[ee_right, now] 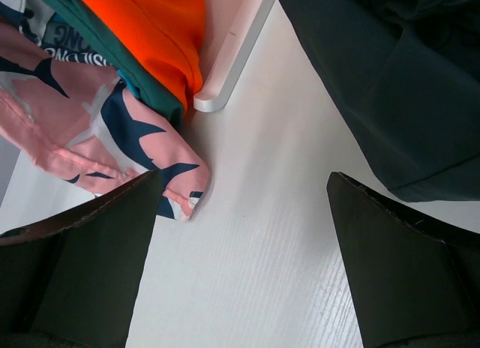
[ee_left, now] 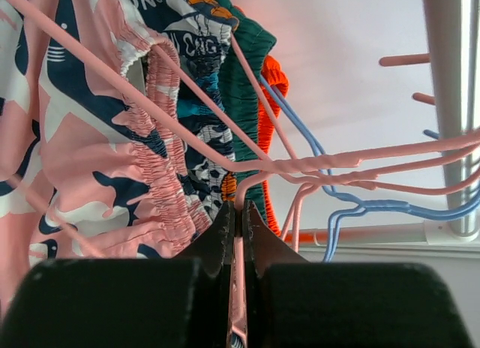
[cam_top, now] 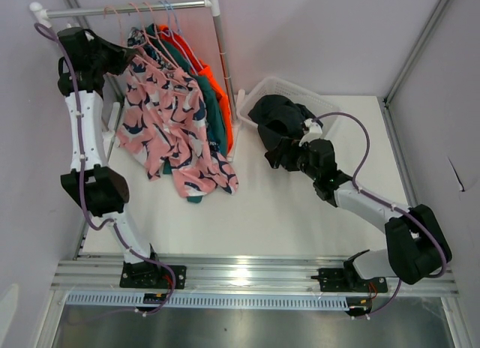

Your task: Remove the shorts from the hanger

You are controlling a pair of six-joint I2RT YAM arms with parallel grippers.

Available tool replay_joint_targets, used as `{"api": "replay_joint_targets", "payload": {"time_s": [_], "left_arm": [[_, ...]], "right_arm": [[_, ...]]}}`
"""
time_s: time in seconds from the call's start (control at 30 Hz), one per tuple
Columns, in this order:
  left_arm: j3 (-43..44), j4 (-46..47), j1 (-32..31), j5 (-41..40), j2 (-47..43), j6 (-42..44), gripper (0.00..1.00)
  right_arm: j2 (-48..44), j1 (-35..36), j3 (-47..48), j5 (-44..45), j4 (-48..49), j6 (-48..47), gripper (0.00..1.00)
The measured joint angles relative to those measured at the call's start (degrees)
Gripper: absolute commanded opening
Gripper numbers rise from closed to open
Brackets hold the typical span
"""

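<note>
Only the navy shorts (ee_left: pixel 187 40) have writing on them. In the left wrist view, big white letters sit on the cloth near the top edge. The folds hide parts of them, so no whole word can be read. One bit looks like "NG". No numbers show.

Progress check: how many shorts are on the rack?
4, left to right: pink shorts, navy print shorts, teal shorts, orange shorts. More may be hidden.

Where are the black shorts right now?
In the top view, the black shorts lie to the right of the clothes rack, heaped in the white basket and spilling over its near edge.
</note>
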Motion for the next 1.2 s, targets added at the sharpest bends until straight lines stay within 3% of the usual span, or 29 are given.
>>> {"api": "replay_joint_targets", "payload": {"time_s": [0.3, 0.63, 1.1, 1.2], "left_arm": [[0.5, -3.15, -1.07, -0.02, 0.02, 2.25, 0.0], [9.33, -3.48, -2.12, 0.0, 0.0, 3.8, 0.0], [14.8, -3.37, -2.16, -5.53, 8.63, -2.43, 0.0], [14.6, -3.41, -2.16, -7.1, 8.94, -3.34, 0.08]], "right_arm": [[-2.29, 0.0, -0.66, 0.24, -1.51, -0.04, 0.99], [-2.38, 0.04, -1.75, 0.24, -1.6, -0.04, 1.0], [-2.36, 0.13, -1.75, 0.24, -1.55, -0.11, 1.0], [-1.97, 0.13, -1.75, 0.22, -1.14, -0.11, 0.99]]}}
